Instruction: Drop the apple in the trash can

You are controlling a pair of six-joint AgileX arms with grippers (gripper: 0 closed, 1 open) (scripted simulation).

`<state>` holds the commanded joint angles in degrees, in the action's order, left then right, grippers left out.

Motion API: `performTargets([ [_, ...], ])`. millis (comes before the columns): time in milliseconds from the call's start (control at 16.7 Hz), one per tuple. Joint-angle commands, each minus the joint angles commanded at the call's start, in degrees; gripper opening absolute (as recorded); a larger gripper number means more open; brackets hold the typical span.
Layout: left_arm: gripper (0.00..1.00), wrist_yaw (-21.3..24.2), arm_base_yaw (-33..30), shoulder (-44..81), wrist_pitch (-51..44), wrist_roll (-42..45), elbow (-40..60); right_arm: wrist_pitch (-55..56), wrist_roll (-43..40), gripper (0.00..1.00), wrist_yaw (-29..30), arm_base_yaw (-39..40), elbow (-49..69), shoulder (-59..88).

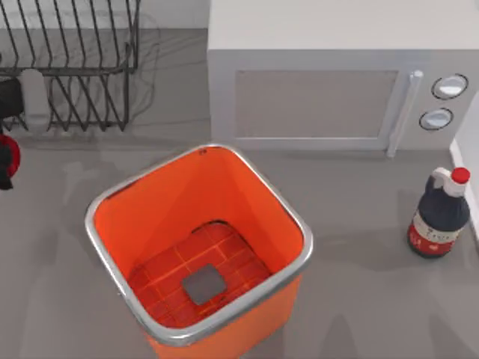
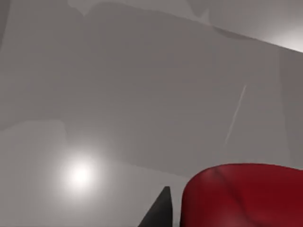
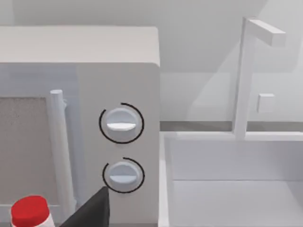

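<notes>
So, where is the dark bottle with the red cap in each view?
Top view: bottle at the table's right, near the microwave's knobs.
Right wrist view: its red cap beside the microwave's door handle.
Left wrist view: faces the apple instead.
Shared landmark: the two knobs.

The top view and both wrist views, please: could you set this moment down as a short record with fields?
apple: red, at the table's far left edge, outside the trash can
trash can: orange, mid-table, upright, nothing inside
left tool: at the left edge, right beside the apple
right tool: facing the microwave's dials, near the bottle's red cap
other things: dish rack back left; microwave back right; dark bottle at right
task status: apple not yet in the can
</notes>
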<state>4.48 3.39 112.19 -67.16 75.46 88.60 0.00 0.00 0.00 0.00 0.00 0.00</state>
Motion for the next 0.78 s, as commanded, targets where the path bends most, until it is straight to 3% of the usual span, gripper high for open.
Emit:
performTargets([
  [300,0.00,-0.06,-0.22,-3.52,-10.48,-0.43,8.61,0.00,0.00,1.00,0.00,0.00,0.00,0.00],
  [600,0.00,-0.10,-0.13,-3.52,-10.61,-0.46,8.73,0.00,0.00,1.00,0.00,0.00,0.00,0.00],
  [780,0.00,-0.91,-3.84,-4.03,-10.71,-2.99,8.51,0.00,0.00,1.00,0.00,0.00,0.00,0.00],
])
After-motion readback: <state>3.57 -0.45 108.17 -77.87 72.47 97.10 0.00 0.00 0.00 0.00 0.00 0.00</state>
